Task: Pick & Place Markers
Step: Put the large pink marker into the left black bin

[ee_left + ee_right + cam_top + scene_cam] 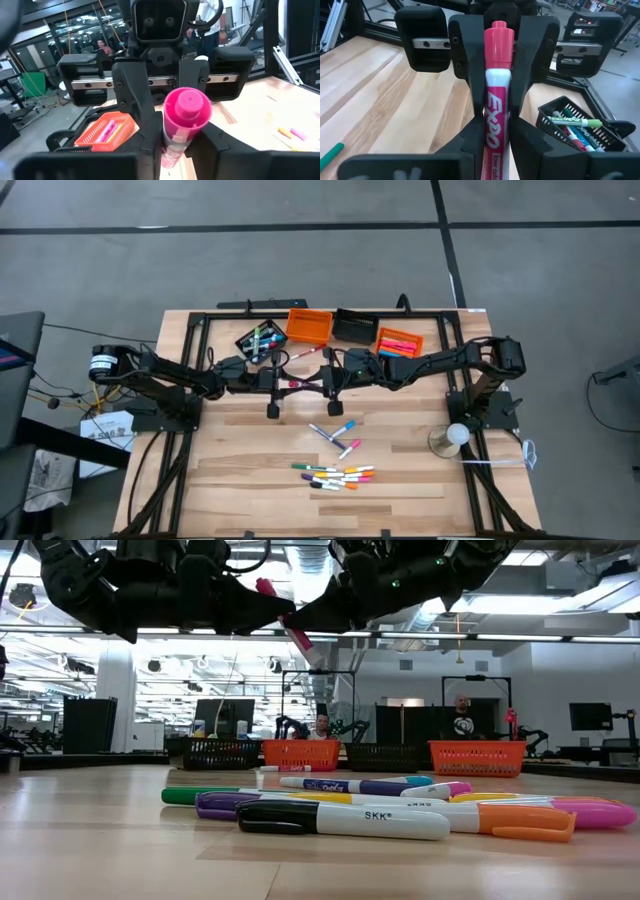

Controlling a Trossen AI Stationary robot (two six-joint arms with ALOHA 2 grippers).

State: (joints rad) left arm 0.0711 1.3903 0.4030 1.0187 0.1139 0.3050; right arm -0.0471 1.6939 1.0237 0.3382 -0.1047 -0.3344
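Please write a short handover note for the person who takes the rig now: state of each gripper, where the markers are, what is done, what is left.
Left gripper and right gripper: facing each other above mid-table, both closed on one pink marker, a handover in progress.

Markers: some already lie in the black bin and the right orange bin. One lies on the table before the bins. A cluster of loose markers sits near the front, with three more behind it.

Done: a few binned. Left: finish the handover, bin the pink one, then clear the loose ones.
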